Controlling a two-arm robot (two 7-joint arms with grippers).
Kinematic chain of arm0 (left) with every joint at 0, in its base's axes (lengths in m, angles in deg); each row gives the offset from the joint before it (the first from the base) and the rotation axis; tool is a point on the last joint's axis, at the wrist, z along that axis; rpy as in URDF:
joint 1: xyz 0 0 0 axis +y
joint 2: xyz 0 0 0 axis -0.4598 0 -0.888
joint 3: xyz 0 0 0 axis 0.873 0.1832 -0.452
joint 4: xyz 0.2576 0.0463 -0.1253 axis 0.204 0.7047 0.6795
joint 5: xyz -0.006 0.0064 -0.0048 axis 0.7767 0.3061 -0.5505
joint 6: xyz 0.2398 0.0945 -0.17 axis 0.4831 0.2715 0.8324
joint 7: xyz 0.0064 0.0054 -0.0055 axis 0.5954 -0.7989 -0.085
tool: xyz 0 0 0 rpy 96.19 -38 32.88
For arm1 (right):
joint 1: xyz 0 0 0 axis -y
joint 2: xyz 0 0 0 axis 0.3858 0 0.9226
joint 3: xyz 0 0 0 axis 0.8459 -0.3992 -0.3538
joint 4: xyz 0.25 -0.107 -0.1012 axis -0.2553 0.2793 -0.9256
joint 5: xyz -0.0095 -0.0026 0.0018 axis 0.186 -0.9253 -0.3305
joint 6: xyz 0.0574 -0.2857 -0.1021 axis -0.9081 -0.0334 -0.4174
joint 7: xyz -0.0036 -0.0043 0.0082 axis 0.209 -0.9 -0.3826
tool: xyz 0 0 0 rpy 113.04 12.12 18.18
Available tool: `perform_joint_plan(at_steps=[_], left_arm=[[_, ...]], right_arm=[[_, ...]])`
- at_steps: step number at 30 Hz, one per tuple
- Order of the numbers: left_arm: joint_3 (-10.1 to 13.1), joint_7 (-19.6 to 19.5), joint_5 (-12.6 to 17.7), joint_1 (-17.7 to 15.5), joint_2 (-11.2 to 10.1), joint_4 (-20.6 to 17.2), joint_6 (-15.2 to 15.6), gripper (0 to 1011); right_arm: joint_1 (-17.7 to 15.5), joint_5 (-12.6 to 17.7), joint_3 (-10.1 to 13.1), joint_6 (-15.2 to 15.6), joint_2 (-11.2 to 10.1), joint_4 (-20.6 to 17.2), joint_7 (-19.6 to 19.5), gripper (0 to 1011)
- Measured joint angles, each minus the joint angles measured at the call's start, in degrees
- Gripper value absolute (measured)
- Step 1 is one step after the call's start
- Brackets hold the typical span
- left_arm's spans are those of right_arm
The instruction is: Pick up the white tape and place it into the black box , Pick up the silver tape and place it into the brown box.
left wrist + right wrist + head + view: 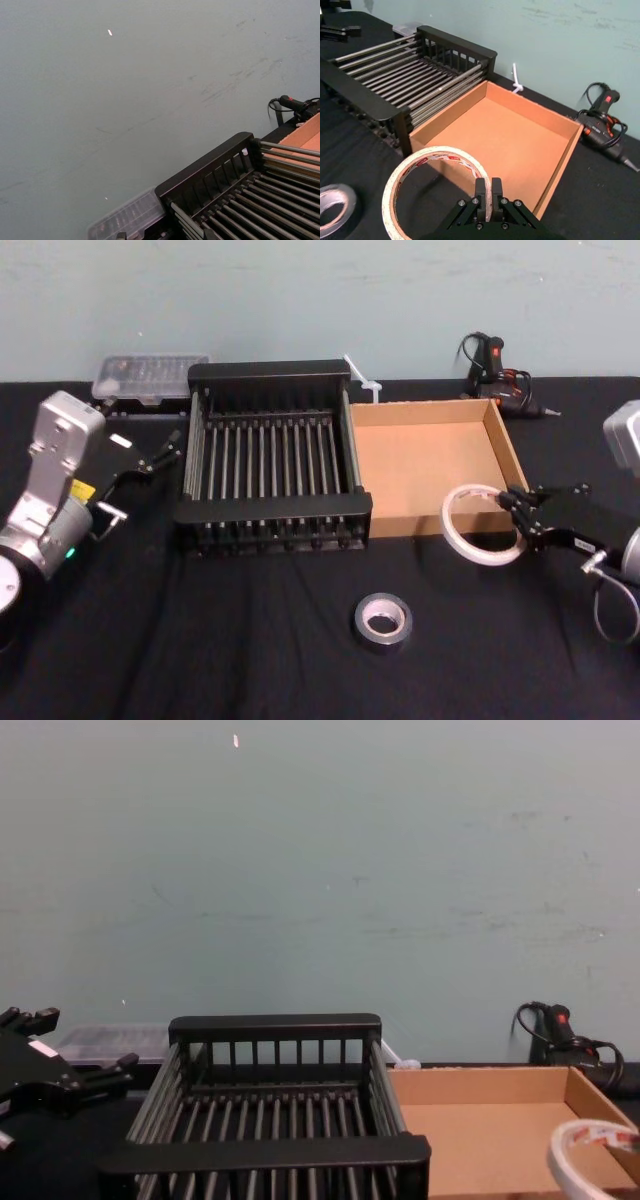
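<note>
White tape (449, 527) is held clear of the table, its thin band pinched between the 2 nearly closed fingers of the right gripper (510, 508), over the near right corner of the brown box (425, 412). Its target, the black box (270, 508), lies to the gripper's left, across the whole brown box. The right arm reaches in low from the right. Silver tape (382, 621) lies flat near the front. The left gripper (158, 452) sits empty, fingers spread, just left of the black box.

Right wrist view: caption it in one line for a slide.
Right pincer grips the white tape at the brown box's front edge, black box alongside.
</note>
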Motion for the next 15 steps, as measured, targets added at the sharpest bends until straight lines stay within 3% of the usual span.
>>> perform_joint_plan(at_steps=[15], left_arm=[[0.00,0.00,0.00,0.00,0.00,0.00,0.00,1001]], right_arm=[[8.79,-5.66,-3.66,-0.23,4.71,5.23,-0.59,77]])
